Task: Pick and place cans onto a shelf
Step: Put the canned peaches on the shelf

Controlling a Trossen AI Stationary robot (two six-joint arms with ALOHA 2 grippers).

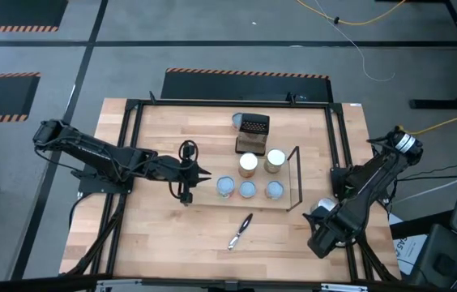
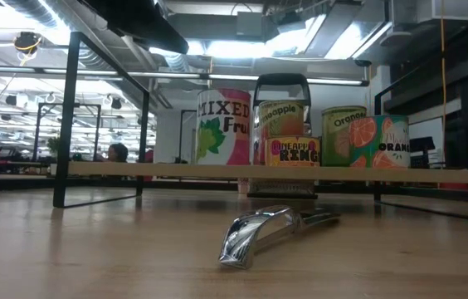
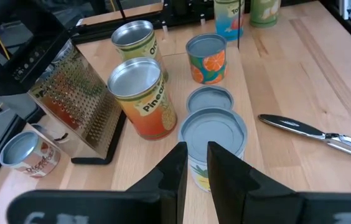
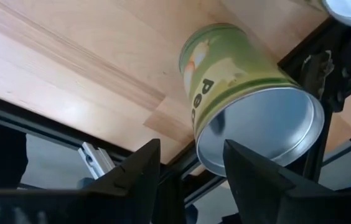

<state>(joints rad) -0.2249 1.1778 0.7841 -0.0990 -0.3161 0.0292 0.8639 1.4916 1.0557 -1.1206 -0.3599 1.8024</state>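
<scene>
Lighting even and bright overhead; counter (image 1: 164, 235) evenly lit, only soft short shadows under the arms. Low view: ceiling lights (image 2: 242, 37) blown out behind the shelf (image 2: 267, 174), cans (image 2: 221, 126) backlit but labels readable; peeler up front soft, with specular glare. Left wrist view sharp, can tops (image 3: 213, 130) matte, mild sheen on the grater (image 3: 79, 99). Right wrist view: near can (image 4: 250, 99) slightly soft, own jaws blurred dark.

The wooden worktop (image 1: 155, 235) carries the shelf (image 1: 296, 174), five cans (image 1: 248, 165) on its board, a sixth can (image 1: 239, 121) beside a grater (image 1: 253, 132), and a peeler (image 1: 240, 231) in front.
</scene>
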